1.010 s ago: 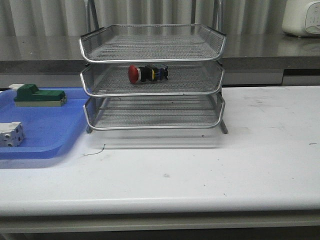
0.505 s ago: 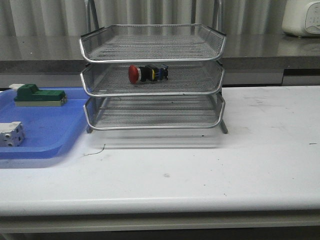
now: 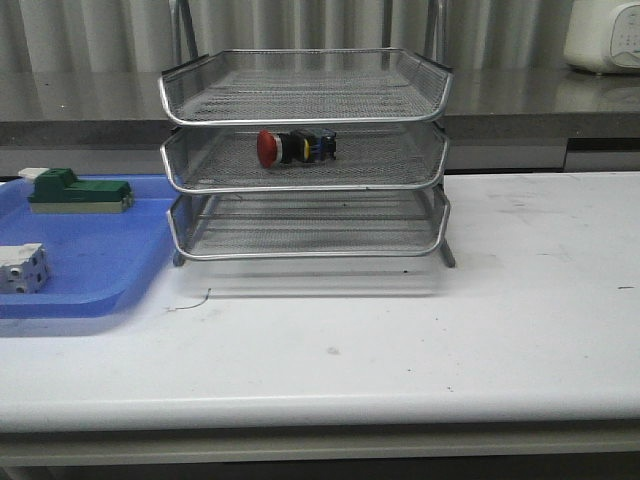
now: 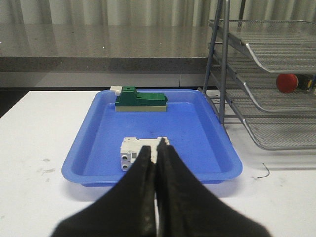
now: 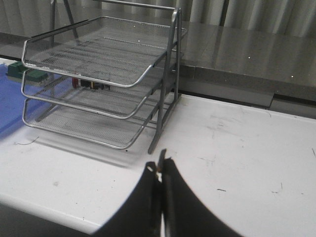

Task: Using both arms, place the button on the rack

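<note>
The button with its red head and black body lies on its side on the middle tier of the silver wire-mesh rack. It also shows in the left wrist view and in the right wrist view. My left gripper is shut and empty, held back over the near rim of the blue tray. My right gripper is shut and empty, over the white table to the right of the rack. Neither arm shows in the front view.
The blue tray on the table's left holds a green block and a white cube. A grey counter runs behind the table, with a white appliance at its far right.
The white cube on the blue tray has not moved. The button and rack have not moved.
</note>
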You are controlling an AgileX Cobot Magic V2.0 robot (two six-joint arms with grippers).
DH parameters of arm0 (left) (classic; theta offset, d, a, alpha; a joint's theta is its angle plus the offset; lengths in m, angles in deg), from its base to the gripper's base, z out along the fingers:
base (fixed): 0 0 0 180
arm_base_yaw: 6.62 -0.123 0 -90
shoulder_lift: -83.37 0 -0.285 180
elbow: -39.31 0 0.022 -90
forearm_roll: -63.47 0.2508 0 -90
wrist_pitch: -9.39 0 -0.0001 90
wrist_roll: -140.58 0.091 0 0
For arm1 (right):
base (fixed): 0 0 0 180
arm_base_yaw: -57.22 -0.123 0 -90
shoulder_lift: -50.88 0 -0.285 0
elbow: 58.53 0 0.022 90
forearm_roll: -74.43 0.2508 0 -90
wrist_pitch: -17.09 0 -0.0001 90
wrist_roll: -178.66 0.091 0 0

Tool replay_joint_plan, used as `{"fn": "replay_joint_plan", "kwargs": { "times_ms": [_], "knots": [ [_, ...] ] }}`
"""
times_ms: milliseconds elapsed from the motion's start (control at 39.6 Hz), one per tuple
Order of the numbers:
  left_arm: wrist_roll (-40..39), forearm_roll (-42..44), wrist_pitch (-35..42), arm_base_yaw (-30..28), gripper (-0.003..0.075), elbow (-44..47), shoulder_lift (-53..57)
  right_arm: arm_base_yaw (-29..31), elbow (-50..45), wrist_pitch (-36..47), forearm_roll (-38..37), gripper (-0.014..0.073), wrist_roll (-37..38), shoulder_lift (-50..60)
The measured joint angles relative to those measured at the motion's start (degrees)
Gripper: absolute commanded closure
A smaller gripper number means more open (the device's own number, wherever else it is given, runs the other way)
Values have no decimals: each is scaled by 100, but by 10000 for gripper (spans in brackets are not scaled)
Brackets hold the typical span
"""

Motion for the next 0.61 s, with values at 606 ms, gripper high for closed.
{"fn": "replay_joint_plan", "kwargs": {
  "times_ms": [606],
  "knots": [
    [0, 0, 0, 0, 739, 0, 0, 717, -2019, 1536, -1612, 703, 1852, 584]
  ]
}}
